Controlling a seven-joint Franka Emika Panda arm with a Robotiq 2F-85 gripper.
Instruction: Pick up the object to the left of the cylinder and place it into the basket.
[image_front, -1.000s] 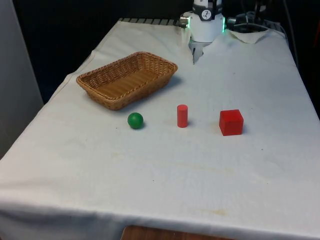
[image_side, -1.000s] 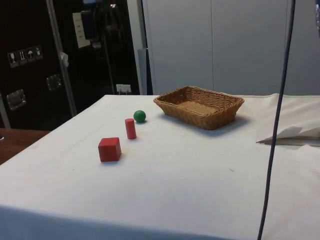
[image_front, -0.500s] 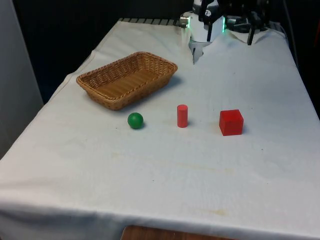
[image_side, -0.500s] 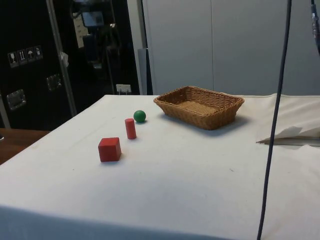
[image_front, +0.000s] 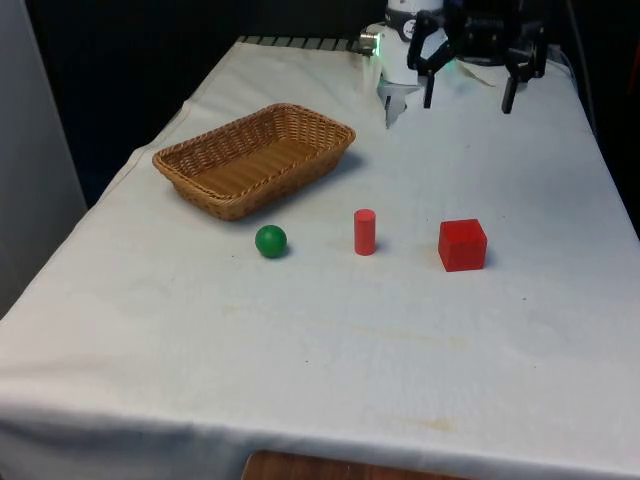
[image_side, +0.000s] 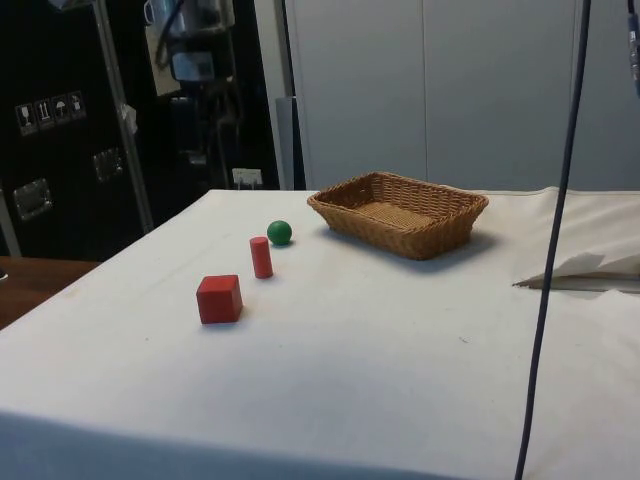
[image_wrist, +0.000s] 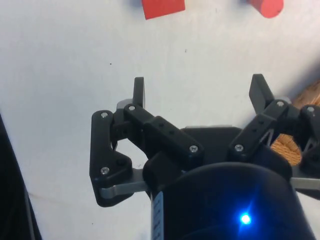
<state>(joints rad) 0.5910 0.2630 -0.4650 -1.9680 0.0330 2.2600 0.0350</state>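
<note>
Jaws spread wide and empty, the gripper (image_front: 468, 88) hangs high over the bench (image_front: 330, 340) well behind the red cylinder (image_front: 365, 231), probably positioned for its approach, while the green ball (image_front: 271, 241), the target, rests beside that cylinder, near the basket (image_front: 190, 160).

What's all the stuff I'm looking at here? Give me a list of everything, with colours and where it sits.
ball: one, green, on the cloth, on the front view's left of the cylinder
cylinder: one, red, upright, between ball and cube
cube: one, red, on the front view's right of the cylinder
basket: one, tan wicker, behind the ball, nothing visible in it
cloth: one, white, covering the table
gripper: one, black, fingers spread open, raised over the table's far end, holding nothing
</note>
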